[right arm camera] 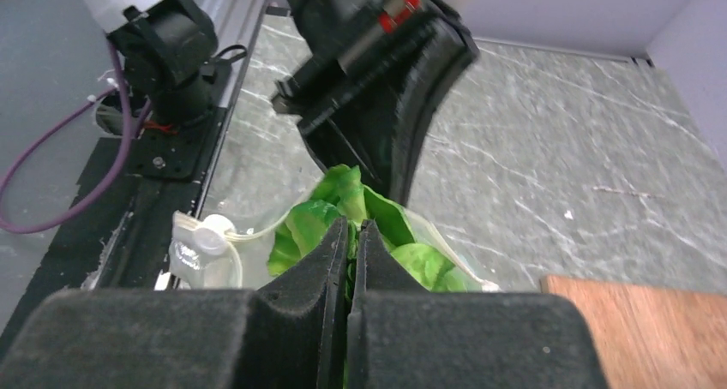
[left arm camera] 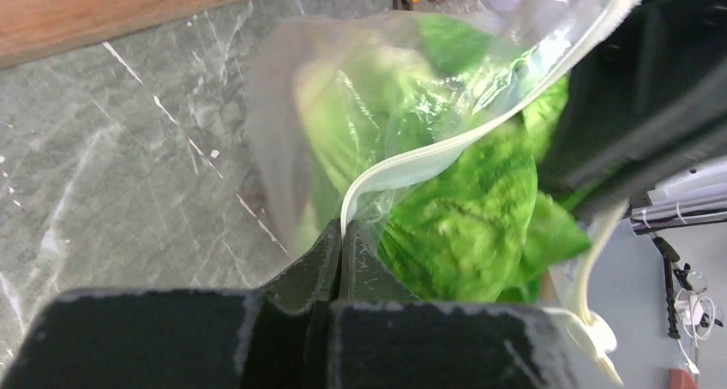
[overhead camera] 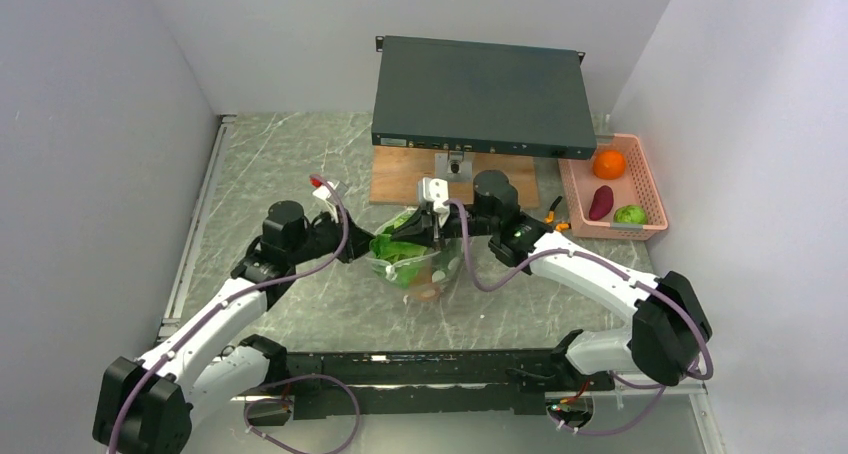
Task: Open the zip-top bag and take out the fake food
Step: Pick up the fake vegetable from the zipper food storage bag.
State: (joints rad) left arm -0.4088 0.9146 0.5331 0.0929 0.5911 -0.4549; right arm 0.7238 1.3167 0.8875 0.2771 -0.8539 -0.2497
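Zip-top bag (left arm camera: 283, 132) between left fingers (left arm camera: 304, 267), right fingers (right arm camera: 327, 260)

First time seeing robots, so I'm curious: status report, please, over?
Left tool shut on zip-top bag rim. Right tool shut on lettuce at bag's open mouth. Three pieces in pink basket. Nothing blocking.

My top cam sat high behind the arms, looking down over the whole bench (overhead camera: 280, 164). The left wrist cam peered past the left pincer (left arm camera: 341, 235) toward the right side, super close to the zip-top bag (left arm camera: 411, 140). The right wrist cam looked past the right pincer (right arm camera: 353, 230) toward the left side. All three shared that bag.
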